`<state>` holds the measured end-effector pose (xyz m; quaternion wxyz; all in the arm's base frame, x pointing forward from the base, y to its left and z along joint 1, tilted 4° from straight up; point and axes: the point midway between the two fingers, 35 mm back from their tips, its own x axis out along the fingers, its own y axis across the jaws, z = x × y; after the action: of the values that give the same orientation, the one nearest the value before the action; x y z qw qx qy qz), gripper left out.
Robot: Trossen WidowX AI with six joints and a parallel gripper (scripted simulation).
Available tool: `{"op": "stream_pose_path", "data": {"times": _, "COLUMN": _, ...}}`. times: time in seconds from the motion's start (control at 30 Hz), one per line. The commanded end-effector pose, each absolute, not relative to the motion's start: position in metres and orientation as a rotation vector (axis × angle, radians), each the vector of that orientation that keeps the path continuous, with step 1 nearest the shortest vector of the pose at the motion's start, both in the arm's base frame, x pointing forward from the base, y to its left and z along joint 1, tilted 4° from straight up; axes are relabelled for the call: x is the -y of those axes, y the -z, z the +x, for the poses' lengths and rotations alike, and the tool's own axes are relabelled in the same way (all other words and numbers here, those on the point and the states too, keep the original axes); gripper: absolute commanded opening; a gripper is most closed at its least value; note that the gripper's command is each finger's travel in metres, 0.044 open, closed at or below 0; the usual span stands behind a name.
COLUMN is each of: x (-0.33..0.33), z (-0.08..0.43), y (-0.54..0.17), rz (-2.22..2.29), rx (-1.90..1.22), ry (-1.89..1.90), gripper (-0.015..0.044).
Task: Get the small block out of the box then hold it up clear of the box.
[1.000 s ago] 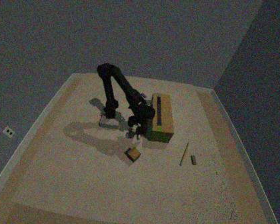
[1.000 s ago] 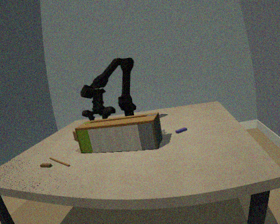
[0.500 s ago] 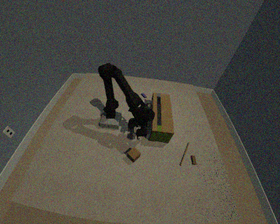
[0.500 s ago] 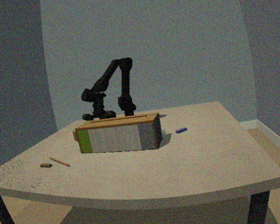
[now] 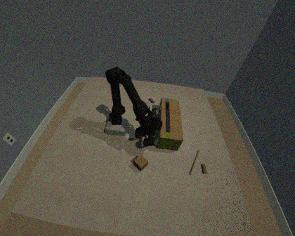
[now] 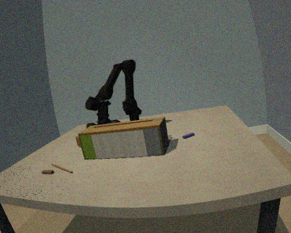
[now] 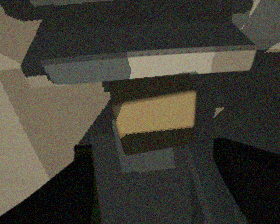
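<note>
And here we are, the black arm (image 5: 132,93) (image 6: 109,81) bent over at the elbow, its gripper (image 5: 148,140) (image 6: 102,121) (image 7: 154,155) down low on the arm's side of the box (image 5: 176,119) (image 6: 120,143). The hand is open, fingers parted partway, nothing pinched between them! Look at the box: a long, straight-edged thing, its top a warm wood tone with a narrow dark slot (image 5: 167,116), a flat green panel (image 5: 168,143) (image 6: 88,146) at one end, plain grey across the long face.

Now the wrist view, and there's the small block (image 7: 156,115): tan, flat-faced, crisp corners, dark shadow around it. It sits ahead of the open fingers, centred between the two dark tips in that view, just this side of a pale, straight-edged bar (image 7: 171,65). It's ungripped; whether a finger brushes it, I can't tell.

Round the speckled, pale table (image 5: 95,182) (image 6: 198,173): a chunky brown cube (image 5: 140,163) (image 6: 77,141) sits tilted round near the green end, a thin round stick (image 5: 194,162) (image 6: 62,168) lies beside a stubby brown piece (image 5: 204,168) (image 6: 48,172), and a little purple bar (image 5: 151,100) (image 6: 188,135) rests past the other end.
</note>
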<state>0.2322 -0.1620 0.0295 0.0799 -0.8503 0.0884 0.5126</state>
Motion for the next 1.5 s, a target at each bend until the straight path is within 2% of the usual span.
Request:
{"op": "stream_pose_path", "data": {"times": 0.0, "x": 0.161, "z": 0.23, "y": -0.02, "rz": -2.533, "rx": -0.27, "ry": -1.54, "gripper": 0.0285}}
{"op": "stream_pose_path", "data": {"times": 0.4, "x": 0.159, "z": 0.23, "y": -0.004, "rz": -2.532, "rx": -0.27, "ry": -1.54, "gripper": 0.0285}}
{"op": "stream_pose_path", "data": {"times": 0.67, "x": 0.159, "z": 0.23, "y": -0.004, "rz": -2.532, "rx": -0.27, "ry": -1.54, "gripper": 0.0075}}
{"op": "stream_pose_path", "data": {"times": 0.77, "x": 0.159, "z": 0.23, "y": -0.004, "rz": -2.532, "rx": -0.27, "ry": -1.54, "gripper": 0.0055}}
{"op": "stream_pose_path", "data": {"times": 0.83, "x": 0.159, "z": 0.231, "y": -0.008, "rz": -2.533, "rx": -0.269, "ry": -1.539, "gripper": 0.0002}}
{"op": "stream_pose_path", "data": {"times": 1.13, "x": 0.162, "z": 0.228, "y": -0.064, "rz": -2.54, "rx": -0.264, "ry": -1.536, "gripper": 0.0}}
{"op": "stream_pose_path", "data": {"times": 1.37, "x": 0.162, "z": 0.227, "y": -0.069, "rz": -2.538, "rx": -0.27, "ry": -1.534, "gripper": 0.0}}
{"op": "stream_pose_path", "data": {"times": 1.47, "x": 0.167, "z": 0.223, "y": -0.084, "rz": -2.5, "rx": -0.365, "ry": -1.502, "gripper": 0.0}}
